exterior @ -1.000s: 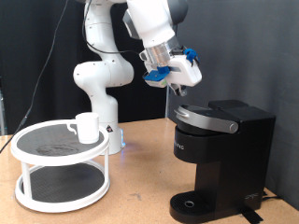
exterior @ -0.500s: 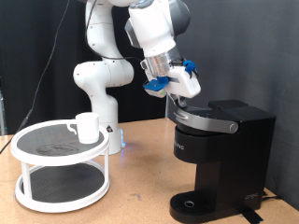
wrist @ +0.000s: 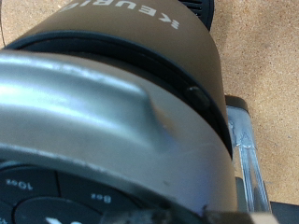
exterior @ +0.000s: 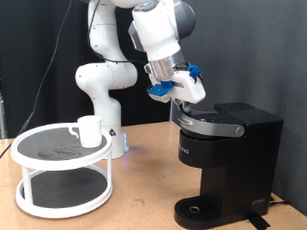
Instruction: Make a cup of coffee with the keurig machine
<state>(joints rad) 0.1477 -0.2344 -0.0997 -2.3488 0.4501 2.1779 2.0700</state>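
The black keurig machine (exterior: 225, 158) stands at the exterior view's right with its rounded lid down and its silver-grey top panel showing. My gripper (exterior: 178, 96) hangs right above the lid's front-left edge, very close to it or touching. The wrist view is filled by the machine's lid and silver handle (wrist: 103, 103), with its buttons at the frame's edge; the fingertips just show at the bottom edge. The white cup (exterior: 89, 130) stands on the top shelf of a round white rack (exterior: 62, 171) at the exterior view's left, far from the gripper. Nothing shows between the fingers.
The robot's white base (exterior: 104, 86) stands behind the rack. The machine's round drip base (exterior: 197, 211) holds nothing. The wooden table (exterior: 144, 196) lies between rack and machine. A dark curtain hangs behind.
The gripper moved a little down, from above the machine to close over the lid's front edge. In the last half second it barely moved.
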